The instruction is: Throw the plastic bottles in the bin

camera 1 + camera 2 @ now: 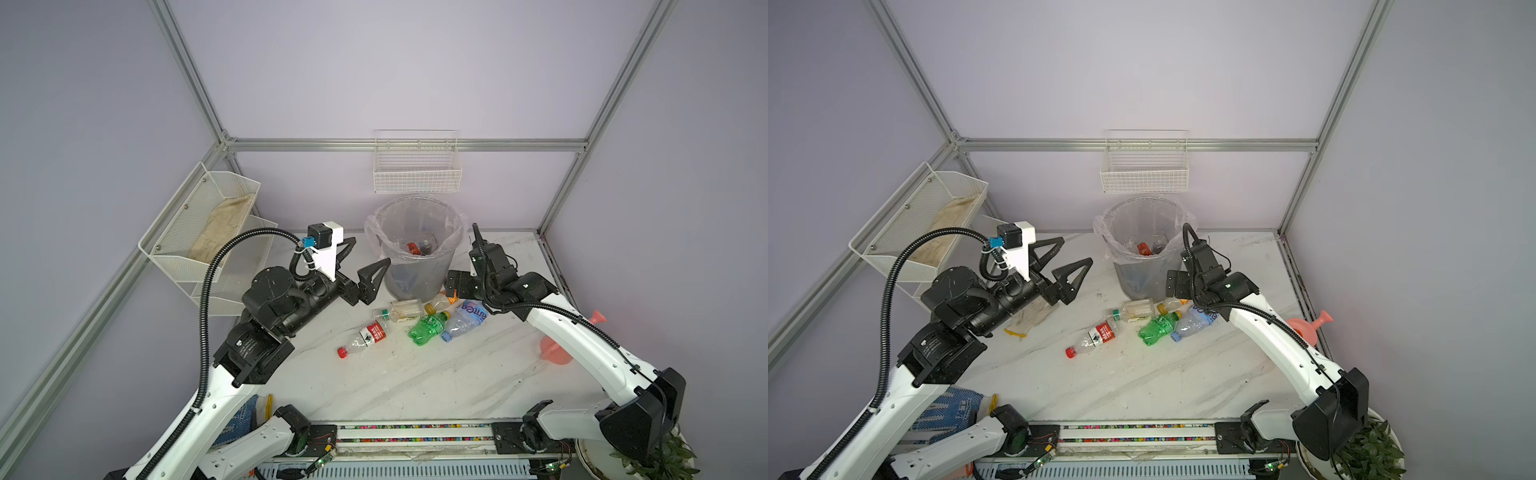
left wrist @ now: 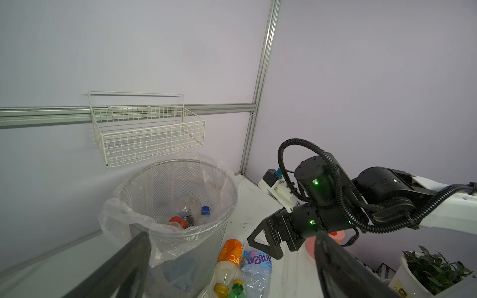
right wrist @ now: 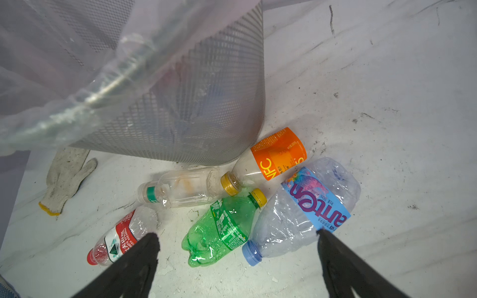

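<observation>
Left fingers (image 2: 335, 265) and right fingers (image 3: 134, 263) both spread apart and empty; five bottles (image 1: 428, 328) lie beside one bin (image 1: 411, 282)

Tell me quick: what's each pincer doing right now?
Left pincer: open, holding nothing.
Right pincer: open, holding nothing.

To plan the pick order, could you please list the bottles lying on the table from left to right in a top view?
Red-capped bottle with red label → clear bottle with green band → green bottle → blue-label bottle. Orange-label bottle omitted: it lies just beyond the green one.
</observation>
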Tool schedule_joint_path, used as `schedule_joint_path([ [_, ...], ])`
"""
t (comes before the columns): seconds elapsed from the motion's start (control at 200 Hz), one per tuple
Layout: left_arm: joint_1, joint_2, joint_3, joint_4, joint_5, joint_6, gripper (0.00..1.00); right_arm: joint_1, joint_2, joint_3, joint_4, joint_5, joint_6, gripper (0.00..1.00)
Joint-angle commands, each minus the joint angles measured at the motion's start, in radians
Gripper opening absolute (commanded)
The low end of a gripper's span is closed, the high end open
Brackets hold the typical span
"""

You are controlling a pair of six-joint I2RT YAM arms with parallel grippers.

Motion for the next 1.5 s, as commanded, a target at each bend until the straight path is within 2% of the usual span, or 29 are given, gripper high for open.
schedule_joint_path([
  [0.0,-0.009,-0.027,-0.040,0.005,0.001,-0.016,0.96,-0.013,0.005,-0.017,0.000,-0.014,0.041,0.98],
  [0.215,-0.017,-0.043,-0.060,0.000,-0.014,-0.015,0.94,-0.038,0.011,-0.060,0.000,0.029,0.089,0.97],
  [0.51,-0.028,-0.057,-0.072,-0.011,-0.032,-0.016,0.91,-0.080,0.026,-0.109,0.013,0.031,0.122,0.97],
  [1.01,-0.050,-0.076,-0.095,-0.028,-0.068,-0.011,0.90,-0.192,0.040,-0.252,0.129,-0.083,0.163,0.97],
  [1.495,-0.094,-0.084,-0.103,-0.057,-0.118,0.007,0.90,-0.253,0.072,-0.357,0.208,-0.154,0.183,0.97],
])
